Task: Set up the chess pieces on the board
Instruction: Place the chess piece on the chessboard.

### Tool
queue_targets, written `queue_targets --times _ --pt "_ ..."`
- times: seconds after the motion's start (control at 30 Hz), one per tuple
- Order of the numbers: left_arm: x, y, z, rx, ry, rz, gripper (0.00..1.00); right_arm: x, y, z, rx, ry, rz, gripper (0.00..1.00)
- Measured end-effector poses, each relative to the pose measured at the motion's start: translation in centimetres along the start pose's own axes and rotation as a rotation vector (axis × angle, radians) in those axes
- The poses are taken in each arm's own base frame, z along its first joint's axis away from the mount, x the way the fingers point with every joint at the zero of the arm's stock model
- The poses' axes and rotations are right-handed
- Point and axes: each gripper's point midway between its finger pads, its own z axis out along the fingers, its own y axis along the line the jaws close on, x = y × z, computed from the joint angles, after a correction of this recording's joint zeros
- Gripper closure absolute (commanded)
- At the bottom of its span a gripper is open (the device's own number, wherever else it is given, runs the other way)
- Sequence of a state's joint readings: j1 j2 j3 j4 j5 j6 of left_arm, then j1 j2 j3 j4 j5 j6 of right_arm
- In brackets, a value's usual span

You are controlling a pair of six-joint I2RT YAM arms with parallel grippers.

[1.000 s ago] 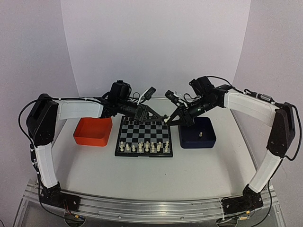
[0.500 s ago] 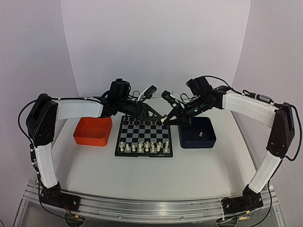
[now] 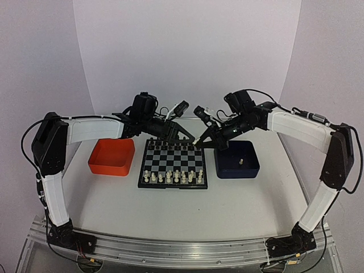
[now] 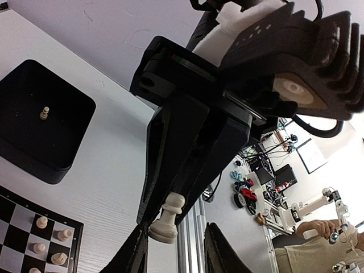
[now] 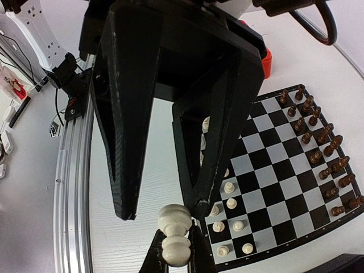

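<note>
My right gripper (image 3: 200,143) is shut on a cream-white pawn (image 5: 175,233) and holds it above the far right corner of the board (image 3: 173,165). The pawn also shows in the left wrist view (image 4: 166,219), between my left gripper's fingers. My left gripper (image 3: 187,135) is open and tip to tip with the right one; its fingers (image 5: 126,125) stand either side of the pawn without touching it. Several cream chess pieces (image 3: 172,177) stand in the board's two near rows. Black pieces (image 3: 170,147) stand along the far rows. One cream piece (image 3: 241,162) stands in the dark blue tray (image 3: 250,168).
An orange tray (image 3: 111,162) sits left of the board. The dark blue tray also shows in the left wrist view (image 4: 25,153), above the board in the picture. Both arms meet high over the board's far edge. A white backdrop stands close behind.
My right gripper has moved slightly left with the pawn. My left gripper has lifted slightly.
</note>
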State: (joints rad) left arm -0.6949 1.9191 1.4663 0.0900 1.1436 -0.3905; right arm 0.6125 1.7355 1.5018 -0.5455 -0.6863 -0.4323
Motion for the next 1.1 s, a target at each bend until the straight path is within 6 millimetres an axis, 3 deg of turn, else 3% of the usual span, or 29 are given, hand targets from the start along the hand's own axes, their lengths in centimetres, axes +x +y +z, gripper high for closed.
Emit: queue_targets --times 0.17,0.33,0.47,0.83,0.97,1.1 --pt "0.0 0.0 0.0 -0.004 0.002 -0.003 0.72 -0.8 -0.1 0.0 -0.007 -0.017 0.014 1.00" --pt "0.0 0.4 -0.1 -0.027 0.004 -0.008 1.00 -0.7 -0.1 0.3 -0.022 -0.015 0.039 1.00" --pt "0.0 0.8 -0.2 -0.043 0.003 -0.013 1.00 -0.6 -0.2 0.4 -0.024 -0.014 0.049 0.93" --pt "-0.7 1.8 -0.5 -0.087 -0.042 0.008 1.00 -1.0 -0.4 0.4 -0.012 -0.026 0.055 0.57" --pt "-1.1 2.7 -1.3 -0.107 -0.098 0.006 1.00 -1.1 -0.9 0.6 0.011 -0.052 0.045 0.54" --pt "-1.5 3.8 -3.4 -0.155 -0.193 -0.022 1.00 -0.3 -0.8 0.4 0.047 -0.076 0.063 0.54"
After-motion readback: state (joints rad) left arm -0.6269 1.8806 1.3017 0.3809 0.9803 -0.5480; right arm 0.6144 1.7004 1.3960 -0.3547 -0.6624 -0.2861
